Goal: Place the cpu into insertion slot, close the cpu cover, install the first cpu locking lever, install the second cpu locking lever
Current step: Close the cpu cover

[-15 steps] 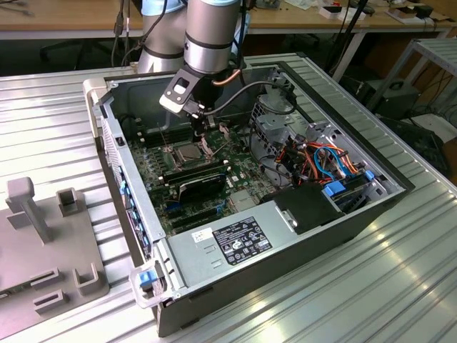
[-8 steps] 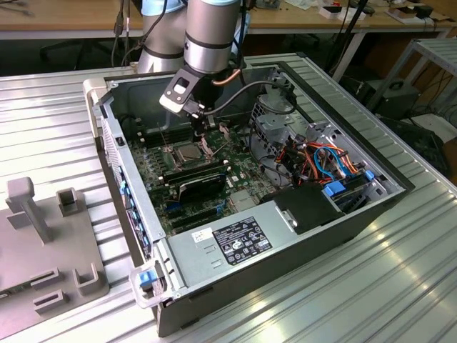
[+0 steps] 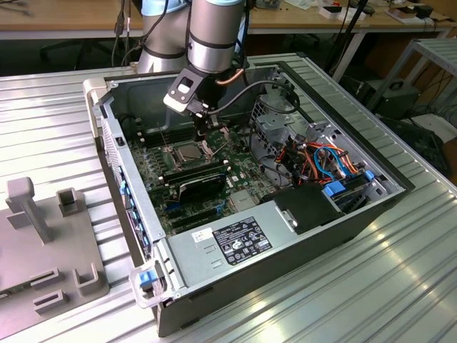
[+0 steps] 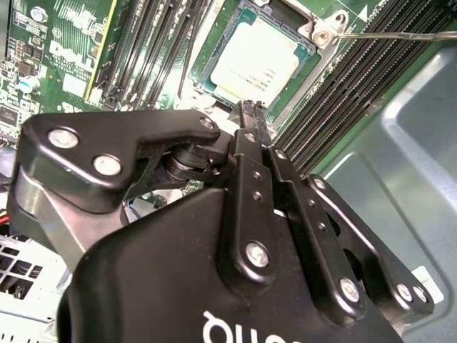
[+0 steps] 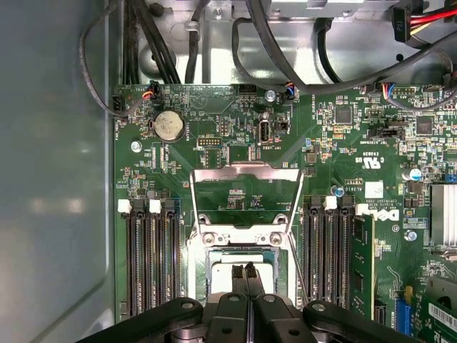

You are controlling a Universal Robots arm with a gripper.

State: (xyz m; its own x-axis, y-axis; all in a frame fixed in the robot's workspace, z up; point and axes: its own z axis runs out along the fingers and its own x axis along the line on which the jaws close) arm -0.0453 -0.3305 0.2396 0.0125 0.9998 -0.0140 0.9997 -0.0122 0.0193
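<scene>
Your black claw [image 5: 241, 270], shut and empty, hovers over the seated silvery-grey square cpu [image 4: 253, 66]; beyond it the thin silvery cpu cover [image 5: 246, 169] stands open, baring the chip.

the arm [image 3: 214, 28] hangs in from the top of the exterior view, its grey last link nearly upright. the black wrist block [image 3: 184, 90] below it tilts toward the exterior view's left. the gripper [image 3: 203, 130] points down beneath it. in both wrist views its two slim black fingers [image 5: 238, 275] lie pressed together, tips touching, nothing between them, and the linkage bars [image 5: 153, 318] are folded in.
</scene>
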